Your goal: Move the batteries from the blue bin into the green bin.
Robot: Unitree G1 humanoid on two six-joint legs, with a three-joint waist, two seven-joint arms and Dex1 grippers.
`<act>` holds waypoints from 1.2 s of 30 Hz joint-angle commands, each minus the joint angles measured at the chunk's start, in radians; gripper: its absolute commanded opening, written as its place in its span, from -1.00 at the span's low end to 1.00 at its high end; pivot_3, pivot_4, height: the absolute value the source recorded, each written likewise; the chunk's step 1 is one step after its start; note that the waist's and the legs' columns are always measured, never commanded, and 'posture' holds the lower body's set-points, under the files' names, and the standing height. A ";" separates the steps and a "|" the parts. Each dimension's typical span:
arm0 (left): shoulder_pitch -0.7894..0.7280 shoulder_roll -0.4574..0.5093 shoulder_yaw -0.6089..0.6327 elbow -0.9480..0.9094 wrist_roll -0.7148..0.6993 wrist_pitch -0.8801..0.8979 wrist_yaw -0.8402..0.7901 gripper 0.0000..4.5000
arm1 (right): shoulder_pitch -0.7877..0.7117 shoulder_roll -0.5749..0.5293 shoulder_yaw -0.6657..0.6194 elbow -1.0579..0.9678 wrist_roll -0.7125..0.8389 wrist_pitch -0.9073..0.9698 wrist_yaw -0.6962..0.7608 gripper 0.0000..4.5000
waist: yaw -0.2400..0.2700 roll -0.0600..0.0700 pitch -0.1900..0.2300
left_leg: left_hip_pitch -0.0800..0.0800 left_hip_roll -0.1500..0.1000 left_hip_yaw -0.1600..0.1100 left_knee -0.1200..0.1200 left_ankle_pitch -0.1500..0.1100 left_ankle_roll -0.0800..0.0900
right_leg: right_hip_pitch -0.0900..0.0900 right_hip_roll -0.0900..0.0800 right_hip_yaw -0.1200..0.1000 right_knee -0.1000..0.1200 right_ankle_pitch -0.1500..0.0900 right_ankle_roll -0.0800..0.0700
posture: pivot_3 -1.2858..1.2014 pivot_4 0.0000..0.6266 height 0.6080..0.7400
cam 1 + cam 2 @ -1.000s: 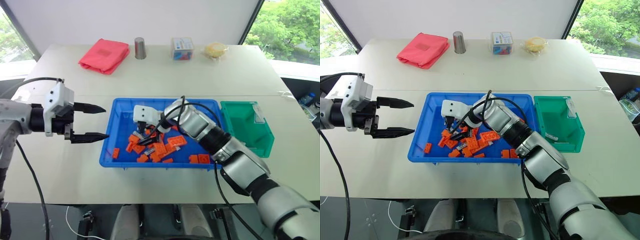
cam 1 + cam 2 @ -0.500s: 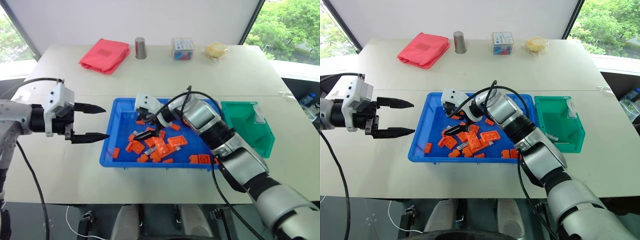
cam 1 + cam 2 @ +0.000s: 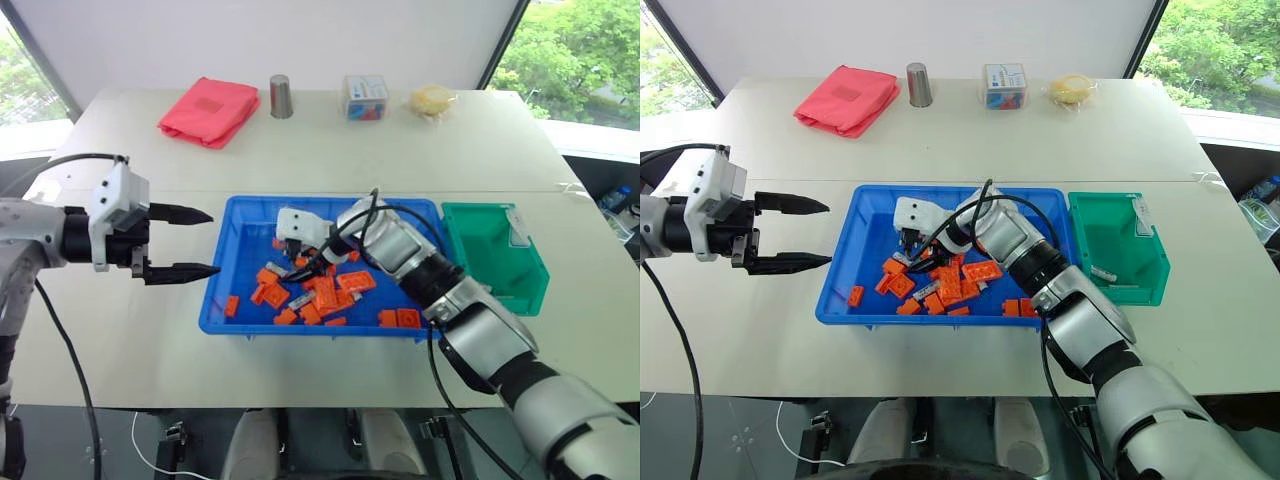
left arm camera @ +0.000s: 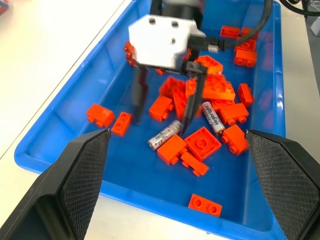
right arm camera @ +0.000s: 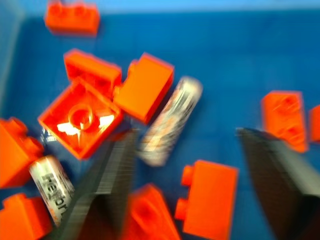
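Observation:
The blue bin (image 3: pixel 222 262) sits mid-table, strewn with orange bricks (image 4: pixel 202 144). Three silver batteries lie among them: one battery (image 4: pixel 165 135) on the bin floor, another battery (image 4: pixel 212 116) against the brick pile, a third showing its end at the pile's right. My right gripper (image 4: pixel 161 124) points down into the bin, jaws apart, fingertips just above the first battery (image 5: pixel 170 122), which lies beside one finger (image 5: pixel 112 180) with nothing clamped. To the left of the bin, my left gripper (image 3: pixel 190 243) hovers open over the table. The green bin (image 3: pixel 480 250) stands against the blue bin's right end.
Along the far table edge sit a red cloth (image 3: pixel 208 110), a metal cup (image 3: pixel 281 96), a clear box (image 3: pixel 365 97) and a yellow packet (image 3: pixel 432 100). A cable loops over my right wrist (image 3: pixel 375 205). Bare table lies left of and in front of the bins.
My right gripper lifted toward the bin's far side half a second ago, then came back down onto the pile with its jaws narrower. The left arm has not moved.

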 commanded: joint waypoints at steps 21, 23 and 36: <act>-0.173 -0.092 -0.131 0.127 0.063 -0.083 -0.045 1.00 | -0.010 -0.158 -0.261 -0.507 0.235 0.477 -0.006 -0.82 | 0.004 -0.001 0.000 | 0.000 0.000 -0.001 0.000 0.000 0.000 | 0.001 0.000 -0.001 -0.001 0.000 0.000 | 0.03 -0.52 0.93; -0.196 -0.100 -0.135 0.136 0.064 -0.081 -0.046 1.00 | 0.033 -0.153 -0.195 -0.477 0.196 0.407 -0.036 -0.82 | -0.001 -0.001 -0.001 | 0.001 0.000 0.000 0.000 0.000 0.000 | 0.001 0.000 0.000 0.000 0.000 0.000 | 0.03 -0.52 0.93; -0.110 -0.055 -0.085 0.060 0.035 -0.042 -0.044 1.00 | 0.021 -0.065 -0.118 -0.262 0.108 0.164 -0.137 0.49 | -0.023 -0.001 0.000 | 0.000 0.000 -0.002 -0.001 0.000 0.000 | 0.000 0.000 0.000 0.000 0.000 0.000 | 0.03 -0.52 0.93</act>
